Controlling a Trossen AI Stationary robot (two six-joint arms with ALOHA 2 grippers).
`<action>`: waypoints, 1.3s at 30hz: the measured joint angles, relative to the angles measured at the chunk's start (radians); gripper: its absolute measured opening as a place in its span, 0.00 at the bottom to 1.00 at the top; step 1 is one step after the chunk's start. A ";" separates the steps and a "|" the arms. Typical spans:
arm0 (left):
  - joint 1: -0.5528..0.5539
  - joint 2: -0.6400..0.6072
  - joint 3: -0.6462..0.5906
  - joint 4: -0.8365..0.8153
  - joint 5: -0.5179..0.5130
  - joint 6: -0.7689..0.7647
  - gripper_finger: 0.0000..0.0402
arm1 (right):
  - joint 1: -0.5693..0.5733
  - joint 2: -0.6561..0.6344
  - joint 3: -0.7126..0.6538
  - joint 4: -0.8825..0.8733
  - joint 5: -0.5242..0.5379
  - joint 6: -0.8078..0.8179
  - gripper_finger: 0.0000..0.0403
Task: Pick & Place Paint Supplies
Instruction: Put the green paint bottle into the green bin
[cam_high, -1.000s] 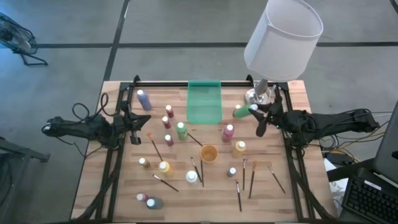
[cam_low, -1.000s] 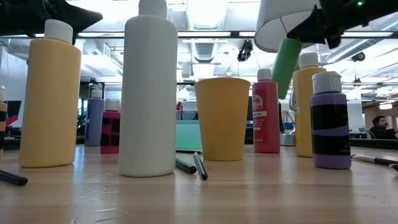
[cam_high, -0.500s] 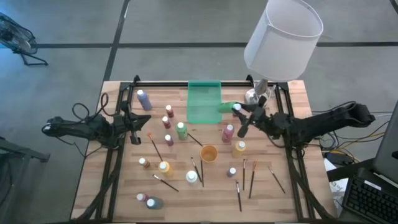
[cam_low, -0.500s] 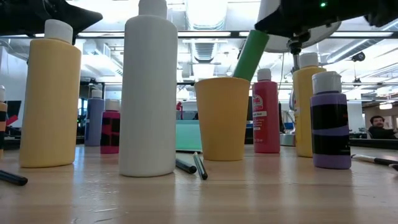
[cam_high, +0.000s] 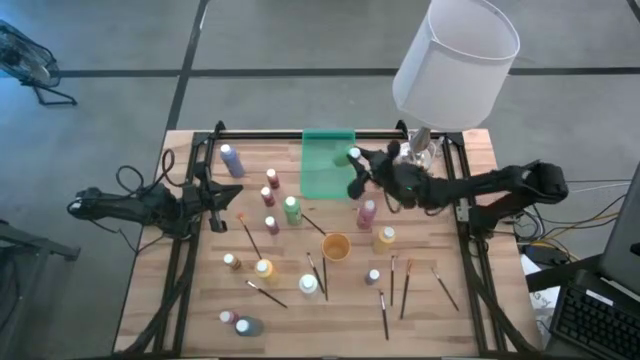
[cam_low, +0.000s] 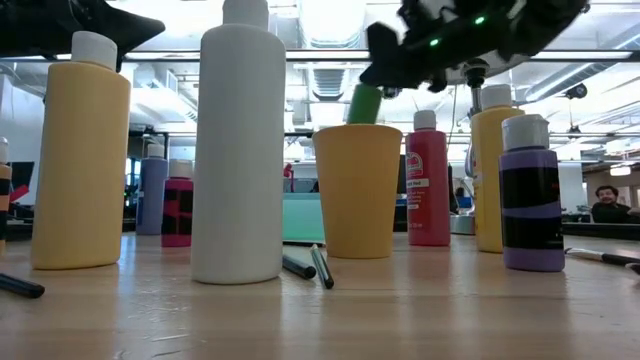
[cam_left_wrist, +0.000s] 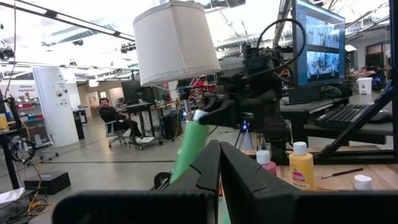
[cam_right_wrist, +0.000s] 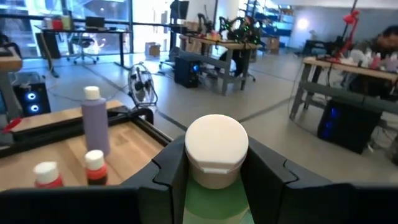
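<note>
The green paint bottle (cam_high: 358, 175) hangs tilted in the air at the right edge of the green tray (cam_high: 322, 165), pinched between the fingers of the right hand (cam_high: 366, 172), which is closed partway around its pale cap. Because the bottle is smooth and held at a slant, it could slip or swing in the grip, and if let go from this height it might bounce or roll out of the shallow tray. Just beside it on the table (cam_high: 470, 300) stands a pink bottle (cam_high: 367, 212), and the lamp (cam_high: 455, 62) rises close behind the arm; a low or wide sweep could knock either. Farther off stand a yellow bottle (cam_high: 385, 237), the orange cup (cam_high: 335, 246) and scattered paintbrushes (cam_high: 392, 280). The left hand (cam_high: 222, 200) waits, fingers shut and empty, at the table's left side.
</note>
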 joint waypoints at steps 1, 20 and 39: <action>0.000 0.000 0.000 0.000 0.000 0.000 0.04 | -0.015 0.024 0.016 0.000 -0.009 0.007 0.28; 0.000 0.000 0.000 -0.006 0.000 0.000 0.04 | -0.222 0.366 0.251 -0.007 -0.007 0.133 0.28; 0.000 0.000 0.000 -0.013 0.000 0.000 0.04 | -0.324 0.367 0.230 -0.106 -0.078 0.226 0.28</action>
